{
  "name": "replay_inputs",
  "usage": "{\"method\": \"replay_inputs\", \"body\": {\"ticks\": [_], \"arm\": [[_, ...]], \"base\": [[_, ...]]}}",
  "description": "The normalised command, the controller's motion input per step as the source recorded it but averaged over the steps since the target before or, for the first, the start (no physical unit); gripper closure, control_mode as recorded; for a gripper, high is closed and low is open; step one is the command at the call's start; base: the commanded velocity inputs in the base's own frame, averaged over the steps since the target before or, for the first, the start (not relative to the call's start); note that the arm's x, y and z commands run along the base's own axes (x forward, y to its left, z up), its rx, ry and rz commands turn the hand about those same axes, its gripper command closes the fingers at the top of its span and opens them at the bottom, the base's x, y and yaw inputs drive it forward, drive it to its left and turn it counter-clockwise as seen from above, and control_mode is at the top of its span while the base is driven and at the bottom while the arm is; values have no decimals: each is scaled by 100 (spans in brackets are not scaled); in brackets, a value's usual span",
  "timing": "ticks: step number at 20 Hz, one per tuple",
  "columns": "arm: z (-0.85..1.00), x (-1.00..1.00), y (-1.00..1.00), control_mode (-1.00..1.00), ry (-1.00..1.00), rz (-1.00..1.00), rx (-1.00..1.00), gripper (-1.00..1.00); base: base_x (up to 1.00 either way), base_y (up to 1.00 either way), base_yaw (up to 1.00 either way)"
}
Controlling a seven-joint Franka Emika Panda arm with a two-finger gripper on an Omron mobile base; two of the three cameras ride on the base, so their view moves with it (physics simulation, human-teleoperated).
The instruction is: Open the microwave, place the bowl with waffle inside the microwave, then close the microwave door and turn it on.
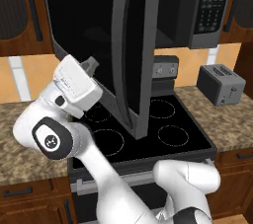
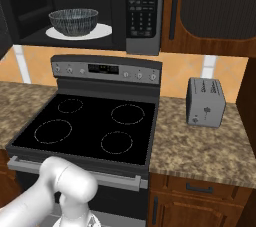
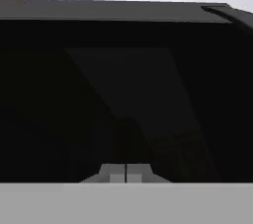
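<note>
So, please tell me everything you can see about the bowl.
The bowl is small and round, blue-grey with fine dark streaks and a ribbed outer wall. It stands upright on the white round plate inside the open microwave, toward the plate's left side, above the stove. Only the plate touches it. Its inside cannot be seen from this low angle.

Microwave door [image 1: 129, 45] swung out over the stove [image 1: 148, 134], blocking the front; cavity open from the right, bowl [image 2: 73, 21] on its plate [image 2: 102, 32].
</note>
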Motion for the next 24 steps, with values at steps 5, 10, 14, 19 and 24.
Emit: {"method": "replay_inputs", "body": {"ticks": [5,10,14,19,24], "arm": [[68,33,-100,-100,53,5,0,100],[26,53,-98,-100,67,13,0,100],[0,59,-87,-100,73,18,0,100],[2,75,-56,-100,61,28,4,100],[-19,99,-22,-100,46,27,5,100]], "base": [[0,0,0],[0,0,0],[0,0,0],[0,0,0],[0,0,0]]}}
